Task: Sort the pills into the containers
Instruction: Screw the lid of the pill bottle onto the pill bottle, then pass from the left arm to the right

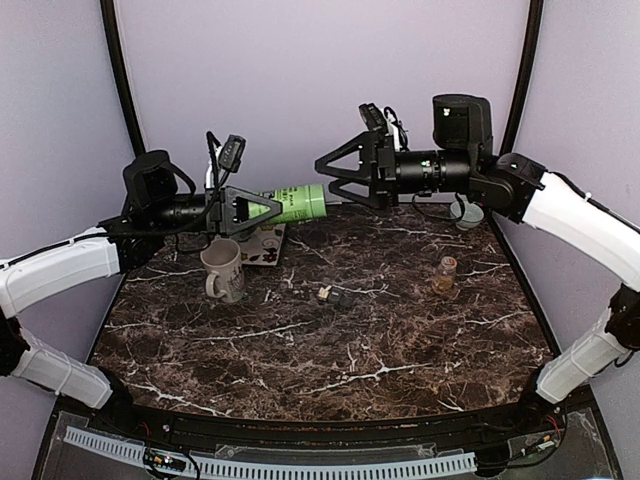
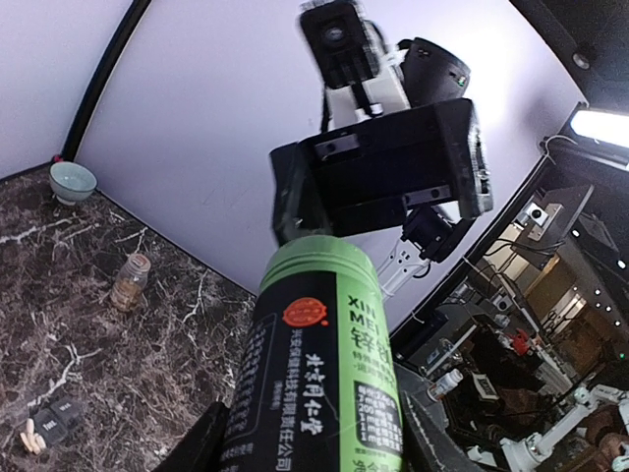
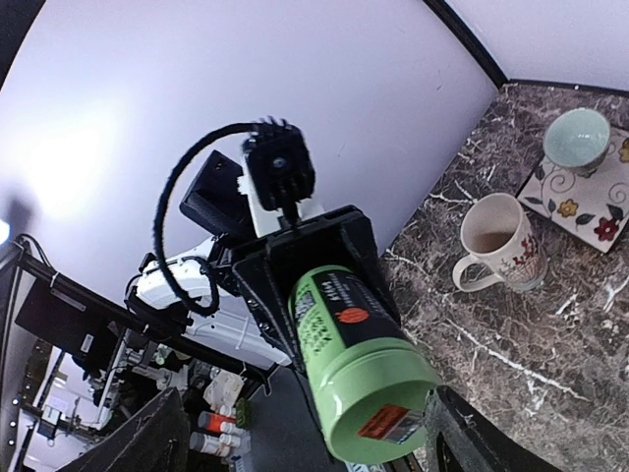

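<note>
Well, the left claw (image 1: 268, 208) is clenched around a green cylindrical plastic canister (image 1: 300, 203), held level above the dark marble worktop (image 1: 300, 350). The right claw (image 1: 328, 180) gapes wide at the canister's far end. Tiny tan pills (image 1: 324, 294) lie mid-worktop, just beside a low dark grey plastic container strip (image 1: 343, 297).

Soft, even light; both wrist views bend at edges, perhaps slightly blurred.
</note>
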You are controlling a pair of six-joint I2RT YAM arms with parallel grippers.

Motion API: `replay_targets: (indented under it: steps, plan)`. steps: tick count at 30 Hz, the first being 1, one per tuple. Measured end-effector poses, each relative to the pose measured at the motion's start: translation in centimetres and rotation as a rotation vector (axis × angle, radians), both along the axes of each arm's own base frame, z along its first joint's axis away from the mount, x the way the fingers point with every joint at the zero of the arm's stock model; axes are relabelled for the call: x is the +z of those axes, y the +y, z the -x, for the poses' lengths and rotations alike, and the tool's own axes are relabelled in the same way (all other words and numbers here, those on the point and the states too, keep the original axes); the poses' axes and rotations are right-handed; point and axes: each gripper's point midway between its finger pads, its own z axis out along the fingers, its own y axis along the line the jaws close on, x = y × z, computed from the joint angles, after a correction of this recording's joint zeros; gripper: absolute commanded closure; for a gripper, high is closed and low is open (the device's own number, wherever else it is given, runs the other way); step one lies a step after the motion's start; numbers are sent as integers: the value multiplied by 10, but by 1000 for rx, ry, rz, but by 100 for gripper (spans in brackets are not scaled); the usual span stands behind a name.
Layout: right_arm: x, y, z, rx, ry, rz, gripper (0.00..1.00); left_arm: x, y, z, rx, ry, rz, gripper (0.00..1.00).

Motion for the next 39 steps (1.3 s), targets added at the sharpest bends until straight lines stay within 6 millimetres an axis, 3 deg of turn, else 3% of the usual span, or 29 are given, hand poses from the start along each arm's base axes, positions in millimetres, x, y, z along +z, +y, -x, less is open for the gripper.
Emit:
replay_targets:
  steps: [4,8,16,27,36,39]
  plan:
    - [7,-9,5,1,-102,24,17,-12,-5,-5,-43,95,-7,100]
    - [-2,-14,4,-4,-168,81,16,-18,-11,-6,-95,177,3,100]
    - [-29,-19,2,-18,-278,220,15,-10,-18,0,-224,284,63,100]
    - [-39,-13,21,42,-349,283,19,-3,-19,6,-302,335,88,100]
    - [-36,-5,21,59,-379,293,40,-9,-20,8,-330,361,75,100]
    - [-37,-1,18,66,-381,301,57,-11,-21,7,-339,366,71,100]
